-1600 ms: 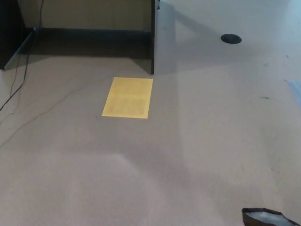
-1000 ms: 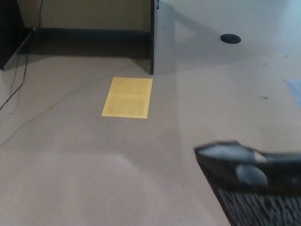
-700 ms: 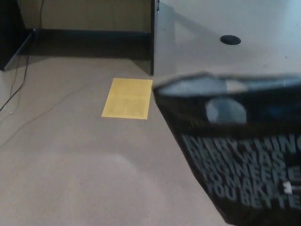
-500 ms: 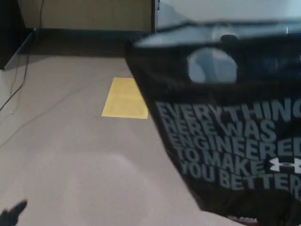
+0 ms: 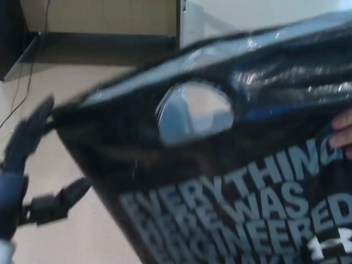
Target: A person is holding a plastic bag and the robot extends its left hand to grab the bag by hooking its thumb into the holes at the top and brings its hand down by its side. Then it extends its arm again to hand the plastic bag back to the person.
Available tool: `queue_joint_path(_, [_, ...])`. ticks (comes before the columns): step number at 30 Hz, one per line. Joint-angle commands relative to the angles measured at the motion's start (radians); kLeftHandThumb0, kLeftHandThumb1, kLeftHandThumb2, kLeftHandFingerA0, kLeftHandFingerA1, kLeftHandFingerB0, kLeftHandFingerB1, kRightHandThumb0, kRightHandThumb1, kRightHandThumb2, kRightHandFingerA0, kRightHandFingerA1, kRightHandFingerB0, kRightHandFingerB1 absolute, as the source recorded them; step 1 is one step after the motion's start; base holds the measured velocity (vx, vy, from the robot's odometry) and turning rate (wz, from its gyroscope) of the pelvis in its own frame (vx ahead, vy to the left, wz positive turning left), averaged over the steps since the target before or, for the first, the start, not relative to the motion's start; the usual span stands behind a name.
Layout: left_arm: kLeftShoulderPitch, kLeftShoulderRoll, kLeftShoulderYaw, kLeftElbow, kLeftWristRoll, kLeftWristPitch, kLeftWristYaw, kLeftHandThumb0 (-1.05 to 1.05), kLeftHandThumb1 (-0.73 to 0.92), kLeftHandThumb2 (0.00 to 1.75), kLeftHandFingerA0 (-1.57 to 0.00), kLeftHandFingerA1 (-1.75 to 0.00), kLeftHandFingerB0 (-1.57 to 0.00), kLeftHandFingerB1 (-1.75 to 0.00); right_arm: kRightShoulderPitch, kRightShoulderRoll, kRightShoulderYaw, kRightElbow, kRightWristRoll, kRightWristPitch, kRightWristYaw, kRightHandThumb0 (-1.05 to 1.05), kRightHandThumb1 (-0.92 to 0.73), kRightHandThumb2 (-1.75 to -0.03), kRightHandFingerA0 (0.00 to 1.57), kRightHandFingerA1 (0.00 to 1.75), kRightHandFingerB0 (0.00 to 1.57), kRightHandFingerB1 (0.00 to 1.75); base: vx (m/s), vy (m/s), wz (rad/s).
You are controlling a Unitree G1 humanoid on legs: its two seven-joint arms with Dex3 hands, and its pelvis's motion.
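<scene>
A black plastic bag [image 5: 247,165] with grey printed lettering fills most of the head view, tilted, with an oval handle hole [image 5: 193,111] near its top. A person's fingers [image 5: 342,131] hold it at the right edge. My left hand [image 5: 33,170] is at the far left, open, fingers spread, just left of the bag's corner and not touching the hole. My right hand does not show.
Beige floor shows at the left, with a dark cable [image 5: 25,82] trailing over it. A dark baseboard and tan wall [image 5: 104,16] lie at the back, with a partition edge [image 5: 179,22] beside them.
The bag has swung up and leftward, closer to the camera, now covering the yellow sheet. My left hand has risen from the bottom left corner toward the bag's left edge.
</scene>
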Motion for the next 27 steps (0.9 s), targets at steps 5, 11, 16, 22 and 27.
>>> queue_joint_path(5, [-0.465,-0.013,-0.047,-0.627,0.031,0.395,-0.124,-0.68,0.56,0.58,-0.15,-0.26,0.0,-0.2,0.007,-0.035,0.001,0.0,0.026,0.003,-0.007,-0.39,-0.84,-0.65,0.47,0.45,0.36,0.38,0.0,0.0,0.0])
queue_joint_path(11, [-0.455,-0.073,-0.203,-0.631,0.086,0.412,-0.198,-0.69,0.45,0.83,-0.01,-0.2,0.0,-0.13,-0.009,-0.034,-0.007,-0.001,0.039,0.01,-0.017,-0.41,-0.83,-0.64,0.45,0.46,0.35,0.38,0.0,0.0,0.0])
queue_joint_path(16, [-0.412,-0.096,-0.298,-0.65,0.175,0.46,-0.241,-0.74,0.48,0.85,-0.03,-0.18,-0.02,-0.13,-0.017,-0.032,-0.005,0.0,0.042,0.009,-0.017,-0.42,-0.83,-0.65,0.53,0.51,0.4,0.42,0.0,0.0,0.0])
queue_joint_path(22, [-0.35,-0.125,-0.384,-0.589,0.229,0.501,-0.251,-0.76,0.5,0.83,-0.06,-0.32,-0.06,-0.21,-0.028,-0.042,0.015,-0.003,0.028,0.002,0.001,-0.39,-0.84,-0.64,0.48,0.45,0.35,0.38,0.0,0.0,0.0])
queue_joint_path(27, [-0.322,-0.126,-0.397,-0.583,0.223,0.543,-0.276,-0.78,0.5,0.87,-0.03,-0.24,-0.08,-0.19,-0.042,-0.041,0.017,-0.001,0.037,0.004,-0.006,-0.38,-0.82,-0.63,0.49,0.47,0.37,0.38,0.0,0.0,0.0])
